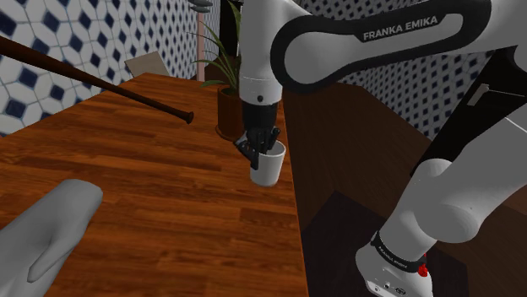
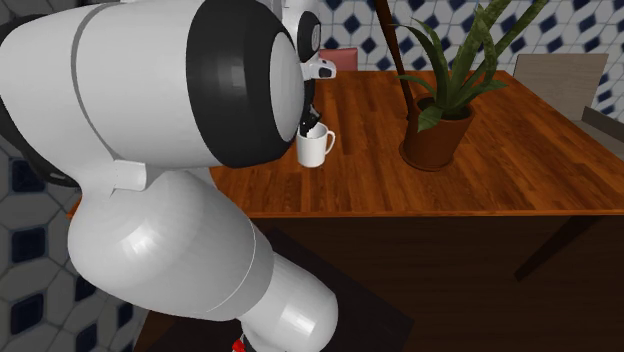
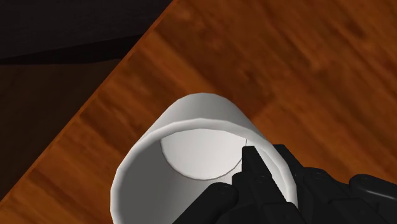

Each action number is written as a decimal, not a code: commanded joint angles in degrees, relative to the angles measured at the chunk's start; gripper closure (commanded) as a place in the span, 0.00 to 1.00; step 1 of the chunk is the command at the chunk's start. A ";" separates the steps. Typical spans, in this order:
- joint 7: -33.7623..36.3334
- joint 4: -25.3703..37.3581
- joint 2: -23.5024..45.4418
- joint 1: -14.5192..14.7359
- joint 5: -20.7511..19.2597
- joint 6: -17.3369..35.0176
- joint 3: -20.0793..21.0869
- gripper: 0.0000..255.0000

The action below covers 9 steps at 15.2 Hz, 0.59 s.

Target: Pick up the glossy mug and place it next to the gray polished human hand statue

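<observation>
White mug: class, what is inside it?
Inside the white mug, a bare white bottom shows. One finger of the hand hangs inside the rim; the interior beneath the hand is covered.

White mug (image 1: 268,164) upright (grey hand statue (image 1: 46,232) lies well apart).

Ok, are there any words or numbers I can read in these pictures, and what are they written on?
"FRANKA EMIKA": white letters on the dark band of the robot arm, in the shoulder view.
Small white lettering on the dark ring near the arm's foot: too small to read.
The white mug and the plant pot carry no writing that I can see.
</observation>
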 commanded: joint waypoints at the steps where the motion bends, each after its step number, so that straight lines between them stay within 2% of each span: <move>1: -0.08 1.11 -0.40 -0.01 0.04 -1.51 -0.16 1.00; 9: -0.19 6.52 -1.25 -0.17 -0.03 -7.74 -0.72 1.00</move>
